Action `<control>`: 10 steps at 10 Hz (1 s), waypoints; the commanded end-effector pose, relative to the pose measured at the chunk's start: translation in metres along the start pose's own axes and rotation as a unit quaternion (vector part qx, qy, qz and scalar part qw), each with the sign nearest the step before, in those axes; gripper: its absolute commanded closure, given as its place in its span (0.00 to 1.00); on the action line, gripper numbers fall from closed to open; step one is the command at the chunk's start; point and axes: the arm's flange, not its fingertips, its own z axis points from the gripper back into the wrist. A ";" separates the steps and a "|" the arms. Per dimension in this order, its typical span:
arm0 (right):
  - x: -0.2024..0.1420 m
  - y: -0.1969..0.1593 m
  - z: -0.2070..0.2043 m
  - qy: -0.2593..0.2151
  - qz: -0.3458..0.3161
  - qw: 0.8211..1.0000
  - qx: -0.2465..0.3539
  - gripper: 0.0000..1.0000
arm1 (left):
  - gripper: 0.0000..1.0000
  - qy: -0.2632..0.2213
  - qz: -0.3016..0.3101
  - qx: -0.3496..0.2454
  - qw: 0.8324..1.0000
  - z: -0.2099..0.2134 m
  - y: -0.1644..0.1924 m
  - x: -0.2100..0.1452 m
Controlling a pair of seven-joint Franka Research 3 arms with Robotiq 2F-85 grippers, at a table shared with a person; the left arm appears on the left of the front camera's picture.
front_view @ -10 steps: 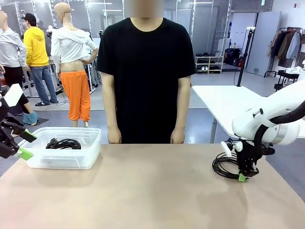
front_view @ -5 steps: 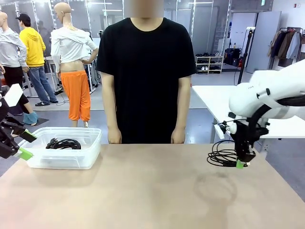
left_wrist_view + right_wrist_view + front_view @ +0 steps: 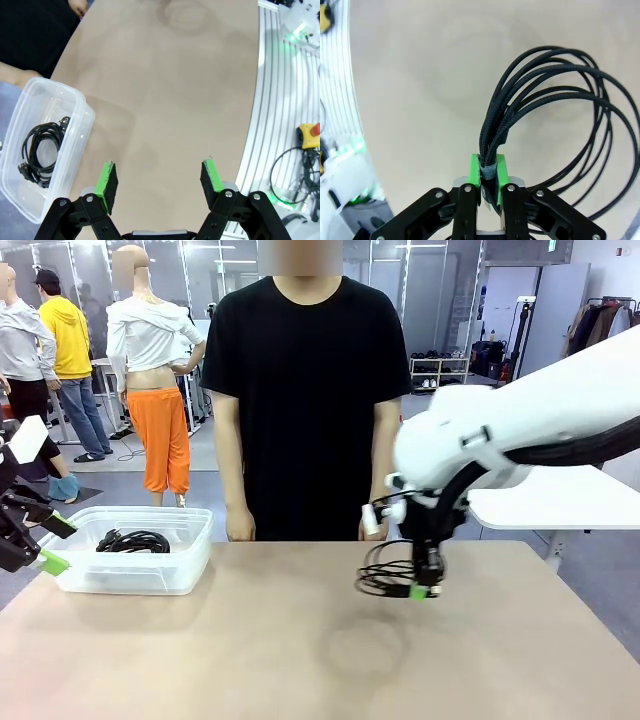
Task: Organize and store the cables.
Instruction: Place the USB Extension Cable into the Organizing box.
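Bare tabletop (image 3: 250, 640) lies open between the clear bin (image 3: 190, 540) at 9 o'clock and the right gripper (image 3: 425, 590) carrying its cable coil (image 3: 385, 575) above table centre; the person (image 3: 305, 390) blocks the 12 o'clock edge, the left gripper (image 3: 45, 545) flanks the bin.

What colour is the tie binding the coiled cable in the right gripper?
Grey, wrapped around the black cable at the right gripper; clearest in the right wrist view.

Both arms are glossy white with rounded joints; a black hose runs along the right arm (image 3: 520, 430). The black linkage fingers (image 3: 106, 181) wear bright green pads. The person (image 3: 305, 390) wears a black short-sleeved T-shirt.
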 end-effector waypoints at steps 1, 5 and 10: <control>0.054 -0.004 -0.032 0.004 -0.003 1.000 -0.026 0.85 | 0.15 0.000 0.004 0.001 1.000 0.000 0.000 0.001; 0.118 0.017 -0.069 -0.001 0.024 0.999 -0.023 0.85 | 0.15 0.000 0.004 0.001 1.000 0.000 0.000 0.001; 0.144 0.020 -0.092 -0.033 0.016 0.999 0.018 0.85 | 0.15 0.000 0.004 0.001 1.000 0.000 0.000 0.001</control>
